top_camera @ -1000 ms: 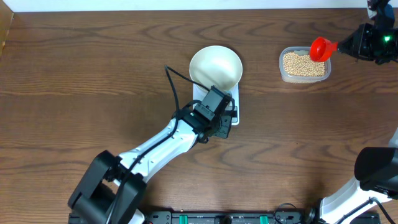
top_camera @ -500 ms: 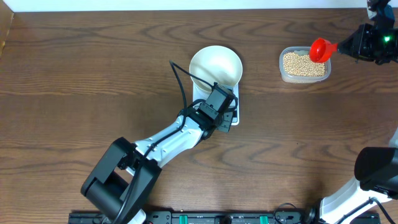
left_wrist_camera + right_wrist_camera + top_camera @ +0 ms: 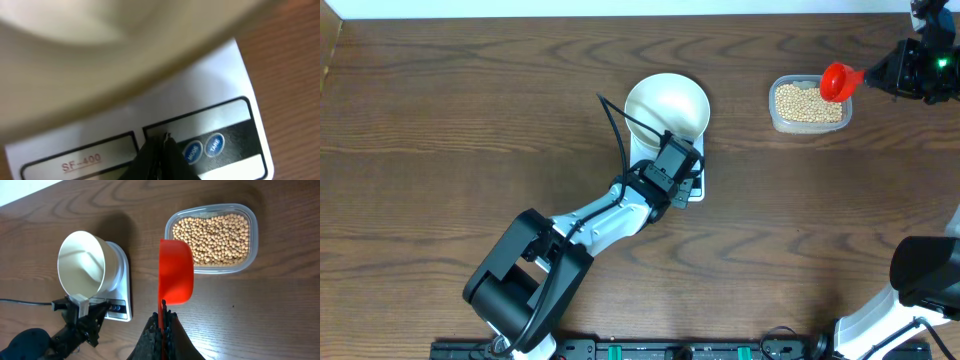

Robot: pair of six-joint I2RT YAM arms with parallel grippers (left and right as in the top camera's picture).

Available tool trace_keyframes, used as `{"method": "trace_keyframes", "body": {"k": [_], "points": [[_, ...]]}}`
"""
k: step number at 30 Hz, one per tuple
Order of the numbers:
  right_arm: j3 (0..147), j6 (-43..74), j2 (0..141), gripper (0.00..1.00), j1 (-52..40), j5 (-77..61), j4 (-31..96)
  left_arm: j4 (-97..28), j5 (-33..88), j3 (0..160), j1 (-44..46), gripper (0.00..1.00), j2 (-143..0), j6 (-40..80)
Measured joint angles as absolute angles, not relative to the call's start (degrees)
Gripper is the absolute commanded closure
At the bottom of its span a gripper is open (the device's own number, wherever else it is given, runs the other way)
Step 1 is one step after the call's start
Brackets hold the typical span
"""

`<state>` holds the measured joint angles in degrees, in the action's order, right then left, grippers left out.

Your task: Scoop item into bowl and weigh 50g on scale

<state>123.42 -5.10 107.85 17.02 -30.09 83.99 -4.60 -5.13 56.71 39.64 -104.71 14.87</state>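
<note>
Now the left arm [image 3: 590,225] is seen stretched diagonally from the table's [image 3: 440,120] near edge up to the scale [image 3: 698,192], with its wrist tipped down over the front panel. The left gripper [image 3: 162,142] is shown with fingers pressed together into one dark point. That point is set at the left end of the display [image 3: 200,125], just beside the two round blue buttons [image 3: 204,147]. Whether the panel is actually touched cannot be told. The bowl [image 3: 666,108] is seated on the scale's far part, and its rim is seen looming over the left wrist's view.

Over on the right, the right arm [image 3: 930,60] is held high by the table's far corner. The right gripper [image 3: 162,325] is clamped on the handle of a red scoop [image 3: 176,272]. The scoop is kept tipped on its side above the corner of the clear tub [image 3: 775,120], apart from the contents. The beans [image 3: 808,102] are lying in the tub, well apart from the bowl and scale.
</note>
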Motion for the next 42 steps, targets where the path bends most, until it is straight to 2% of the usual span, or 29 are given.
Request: {"method": "trace_keyframes", "body": {"k": [42], "points": [[123.4, -5.1, 107.9, 0.99, 17.0, -29.9, 84.2, -5.8, -2.9, 56.9, 39.6, 0.93, -104.8, 14.5]]}}
